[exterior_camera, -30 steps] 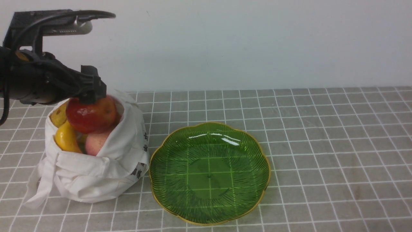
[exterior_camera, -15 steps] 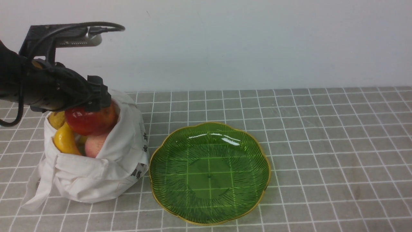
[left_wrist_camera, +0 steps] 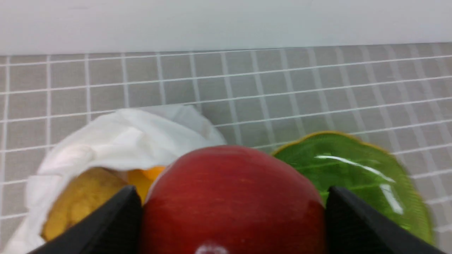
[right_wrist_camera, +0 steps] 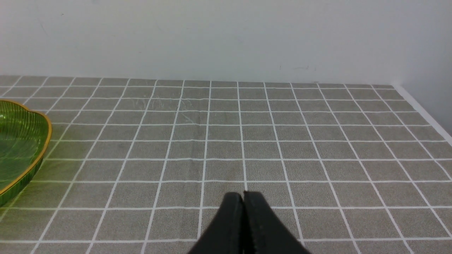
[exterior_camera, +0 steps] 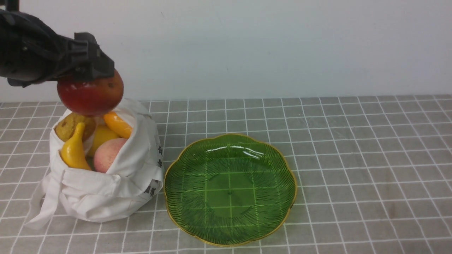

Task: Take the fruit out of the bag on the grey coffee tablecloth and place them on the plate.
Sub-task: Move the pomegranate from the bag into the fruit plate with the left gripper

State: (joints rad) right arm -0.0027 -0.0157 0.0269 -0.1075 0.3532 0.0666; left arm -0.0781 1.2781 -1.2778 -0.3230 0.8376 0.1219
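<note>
Tabletop (exterior_camera: 353, 158) under a grey cloth (exterior_camera: 317, 120) w/ thin white grid. Two things sit on it: white bag (exterior_camera: 102, 194) at left, slumped, strap (exterior_camera: 40, 208) trailing fwd onto the cloth; green gold-rimmed plate (exterior_camera: 247, 211) just beside it on the right, approx. centre.

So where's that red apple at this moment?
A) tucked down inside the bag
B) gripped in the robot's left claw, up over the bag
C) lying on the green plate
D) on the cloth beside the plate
B: the left gripper pinches the red apple from both sides, raised over the open bag, and the plate has no fruit on it.
</note>
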